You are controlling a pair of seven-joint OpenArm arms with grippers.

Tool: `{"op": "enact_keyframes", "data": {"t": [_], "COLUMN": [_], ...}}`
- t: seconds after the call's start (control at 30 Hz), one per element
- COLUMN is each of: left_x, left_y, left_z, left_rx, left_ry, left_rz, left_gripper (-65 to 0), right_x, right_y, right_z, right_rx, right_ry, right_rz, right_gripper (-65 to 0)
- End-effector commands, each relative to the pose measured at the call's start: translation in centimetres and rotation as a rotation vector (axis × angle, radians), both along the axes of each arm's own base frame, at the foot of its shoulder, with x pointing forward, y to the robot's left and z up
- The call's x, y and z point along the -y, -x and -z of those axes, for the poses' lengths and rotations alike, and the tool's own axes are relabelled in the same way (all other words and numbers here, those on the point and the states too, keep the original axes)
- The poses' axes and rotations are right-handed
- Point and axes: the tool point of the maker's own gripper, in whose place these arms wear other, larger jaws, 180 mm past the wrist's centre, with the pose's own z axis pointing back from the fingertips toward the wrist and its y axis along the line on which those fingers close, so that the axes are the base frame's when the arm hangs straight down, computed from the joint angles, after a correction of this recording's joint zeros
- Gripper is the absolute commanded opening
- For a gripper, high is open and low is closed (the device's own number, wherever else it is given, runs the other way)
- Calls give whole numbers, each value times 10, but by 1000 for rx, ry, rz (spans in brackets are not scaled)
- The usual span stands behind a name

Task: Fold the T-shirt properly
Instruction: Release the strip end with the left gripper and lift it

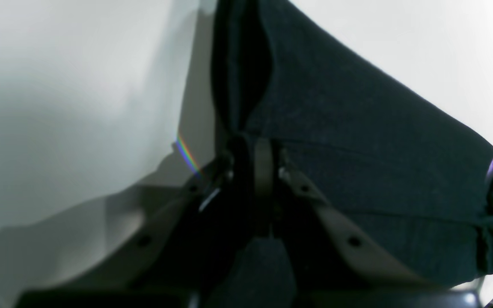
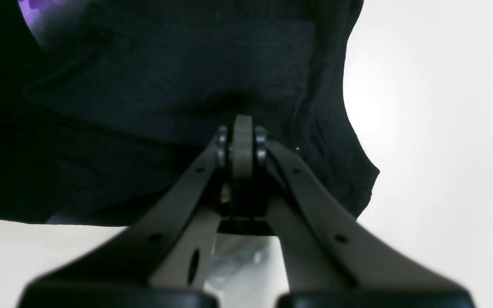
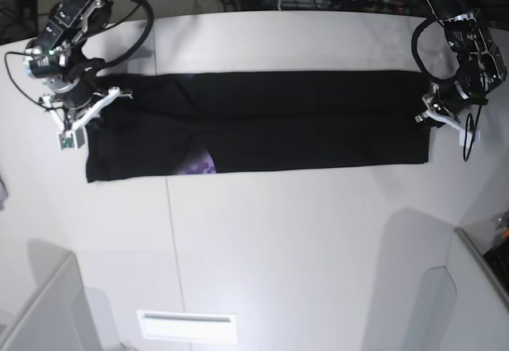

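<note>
The large black short-sleeved cloth T-shirt (image 3: 262, 120), already doubled into a long band, lies across the white tabletop (image 3: 278, 239), a scrap of its purple print (image 3: 199, 164) peeping out at the near edge. Each arm is above one short end, likely so the band can be lifted evenly for the next fold. The left gripper (image 1: 257, 169) has its grey jaws nearly closed above the dark cloth at that end. The right gripper (image 2: 242, 141) is likewise closed at the other end, though the blurred view leaves it uncertain whether its tips have any bite of the fabric.
</note>
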Motion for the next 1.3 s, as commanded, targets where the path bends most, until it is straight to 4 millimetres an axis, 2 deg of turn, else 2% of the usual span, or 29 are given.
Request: {"op": "enact_keyframes", "data": {"t": [0.0, 0.17, 0.33, 0.43, 0.7, 0.87, 0.97, 1.1, 1.27], "left_x": [-11, -25, -36, -44, -32, -11, 14, 42, 66], "left_y": [-7, -2, -10, -6, -8, -6, -7, -5, -6], "left_z": [-11, -2, -10, -12, -53, -67, -71, -66, -58], "left_rx": [29, -42, 21, 20, 109, 146, 166, 174, 167], "left_ry": [-40, -169, -212, -236, -347, -357, -356, -325, -283], "left_rz": [1, 23, -12, -11, 54, 54, 122, 172, 204], "left_gripper": [-650, -650, -650, -650, -650, -650, -650, -650, -650], "right_x": [3, 3, 3, 4, 3, 3, 3, 3, 3], "right_y": [-8, -8, -8, -7, -8, -10, -11, -11, -11], "right_z": [-13, -13, -13, -13, -13, -14, -15, -15, -15], "right_rx": [53, 53, 51, 51, 53, 57, 59, 59, 59], "right_ry": [10, 10, 10, 11, 10, 10, 10, 10, 10], "right_rz": [-4, -2, -2, 1, -4, -3, -3, -3, -3], "right_gripper": [-650, -650, -650, -650, -650, -650, -650, -650, -650]}}
